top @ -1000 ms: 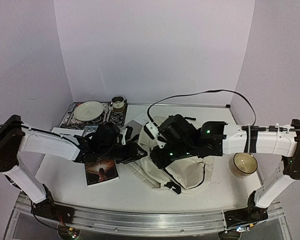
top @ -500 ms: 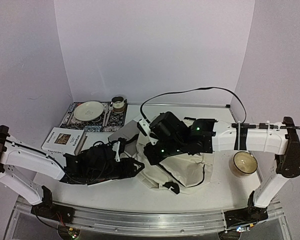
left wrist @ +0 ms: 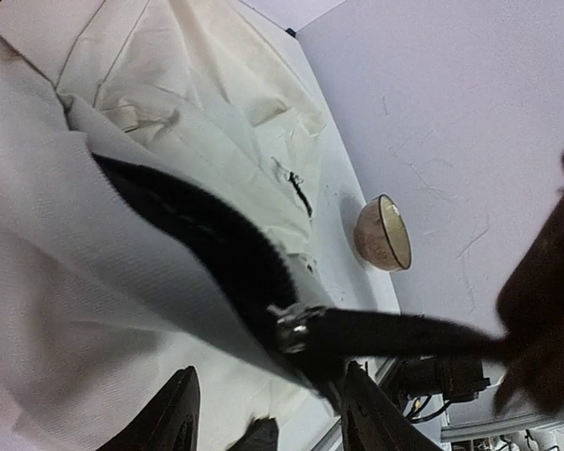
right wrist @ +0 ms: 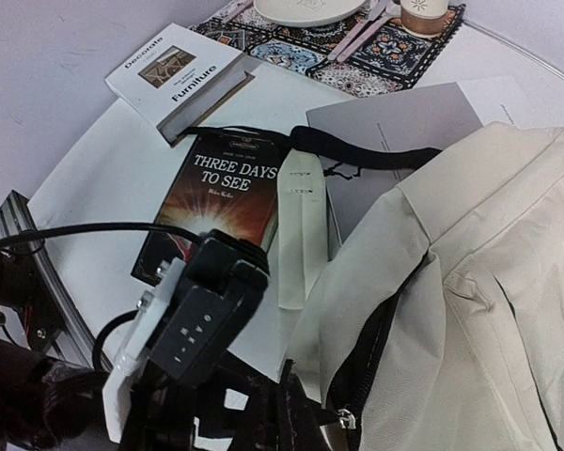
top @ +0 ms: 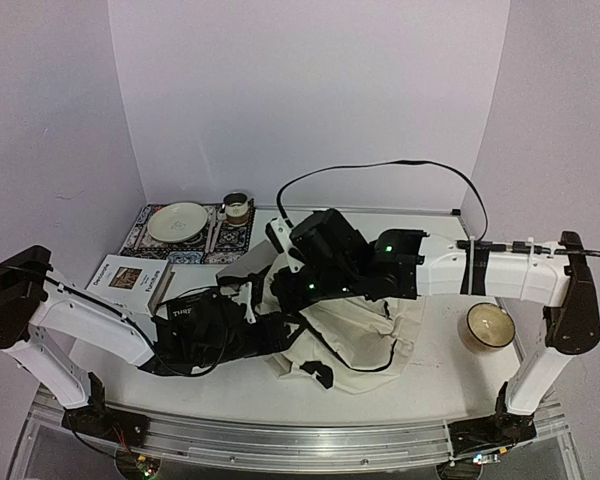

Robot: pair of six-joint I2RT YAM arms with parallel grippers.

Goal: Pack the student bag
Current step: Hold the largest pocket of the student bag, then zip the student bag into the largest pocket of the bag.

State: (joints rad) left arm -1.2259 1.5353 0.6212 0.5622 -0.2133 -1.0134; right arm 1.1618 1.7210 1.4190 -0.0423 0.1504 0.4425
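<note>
Student bag (top: 365, 335) lies slumped on the table (top: 440, 375) a little right of centre. Its cream fabric is crumpled and its black zipper (left wrist: 197, 240) edge is turned towards the left.

Nearest me, my left gripper (left wrist: 268, 395) reaches in low from the left to that edge. Its jaws stand apart, with the zipper pull (left wrist: 296, 329) and a black strap (left wrist: 404, 334) just ahead of them. Right of the bag and apart from it sits a small bowl (top: 490, 326).

My right gripper (right wrist: 296, 423) comes in from the right over the top of the bag, down at its left rim. Its jaws are together, right beside the zipper, but I cannot tell whether they pinch any fabric.

Left of the bag, a dark book (right wrist: 226, 202) titled Three Days to See lies partly under my left arm, and a white book (top: 130, 283) sits further left beside it. A grey sheet (right wrist: 395, 122) lies beyond, partly covered by the bag. At the far left, a patterned mat (top: 138, 235) carries a plate (top: 177, 220), cutlery (top: 212, 230) and a cup (top: 237, 208).
</note>
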